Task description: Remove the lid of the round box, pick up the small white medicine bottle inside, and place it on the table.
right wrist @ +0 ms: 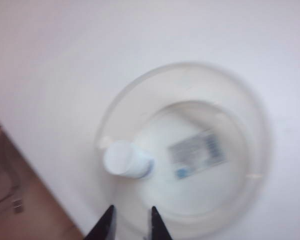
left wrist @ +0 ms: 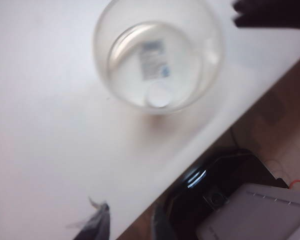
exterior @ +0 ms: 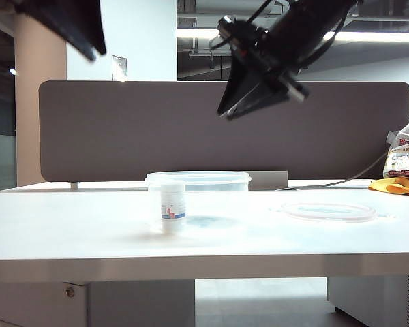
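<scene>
Now, with the lid (exterior: 328, 211) off on the bench (exterior: 88, 231), I'd centre my empty, slightly parted right claw (right wrist: 131, 222) over the small white medicine bottle (right wrist: 125, 159) inside the round box (right wrist: 250, 145), left claw (left wrist: 130, 225) parted, moving.

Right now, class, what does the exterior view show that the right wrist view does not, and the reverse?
Only the exterior view shows the lid lying on the table and the brown partition. Only the right wrist view shows the label on the tub's floor. Both show the tub, the white bottle and the right gripper, its jaws slightly apart.
</scene>
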Motion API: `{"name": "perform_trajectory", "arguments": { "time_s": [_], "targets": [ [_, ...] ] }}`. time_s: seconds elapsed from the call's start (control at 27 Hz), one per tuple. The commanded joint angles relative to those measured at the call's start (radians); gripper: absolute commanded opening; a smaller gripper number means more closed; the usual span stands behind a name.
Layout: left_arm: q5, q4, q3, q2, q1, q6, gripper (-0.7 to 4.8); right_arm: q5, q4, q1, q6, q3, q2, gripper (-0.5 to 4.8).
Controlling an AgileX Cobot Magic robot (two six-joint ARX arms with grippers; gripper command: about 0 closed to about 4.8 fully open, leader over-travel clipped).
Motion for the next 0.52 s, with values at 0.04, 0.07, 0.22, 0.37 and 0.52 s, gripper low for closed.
{"name": "perform_trajectory", "arguments": {
  "time_s": [0.04,0.07,0.22,0.37,0.52],
  "targets": [
    [0.003,-0.002,0.003,-0.062,-0.033,-0.008,1.14,0.092,-0.076,0.016,-0.052,0.075,-0.009,0.86],
    [0.003,-0.002,0.003,-0.08,-0.047,-0.013,1.14,0.113,-0.105,0.021,-0.067,0.099,-0.009,0.86],
    [0.002,0.0,0.003,-0.156,-0.094,-0.024,1.14,0.251,-0.202,0.076,-0.154,0.183,-0.008,0.86],
    [0.0,-0.019,0.003,-0.224,-0.127,-0.051,1.11,0.29,-0.204,0.123,-0.175,0.234,-0.008,0.86],
    [-0.091,-0.09,0.003,-0.277,-0.129,-0.064,1.11,0.272,-0.161,0.129,-0.127,0.238,-0.004,0.98]
  ]
}}
